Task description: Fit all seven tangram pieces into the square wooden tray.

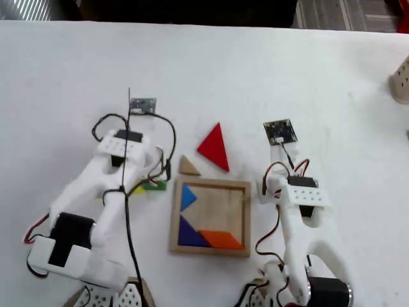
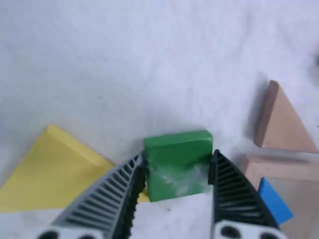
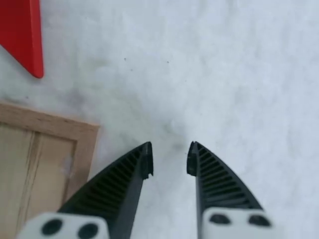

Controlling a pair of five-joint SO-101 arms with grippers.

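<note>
The square wooden tray (image 1: pixel 209 184) lies between the two arms and holds a blue triangle (image 1: pixel 187 197), a purple piece (image 1: pixel 190 233) and an orange piece (image 1: pixel 222 239). A green square (image 2: pixel 177 159) rests on the table left of the tray, its edge over a yellow triangle (image 2: pixel 50 172). My left gripper (image 2: pixel 177 162) is shut on the green square, one finger against each side. A small tan triangle (image 2: pixel 281 122) sits by the tray's far left corner, and a red triangle (image 1: pixel 214 147) lies beyond the tray. My right gripper (image 3: pixel 169 159) is open over bare table beside the tray's far right corner (image 3: pixel 55 127).
The left arm's body (image 1: pixel 96 204) and its cables cover the table left of the tray. A small grey camera board is mounted on that arm. A perforated cardboard object (image 1: pixel 401 80) stands at the far right edge. The far half of the white table is bare.
</note>
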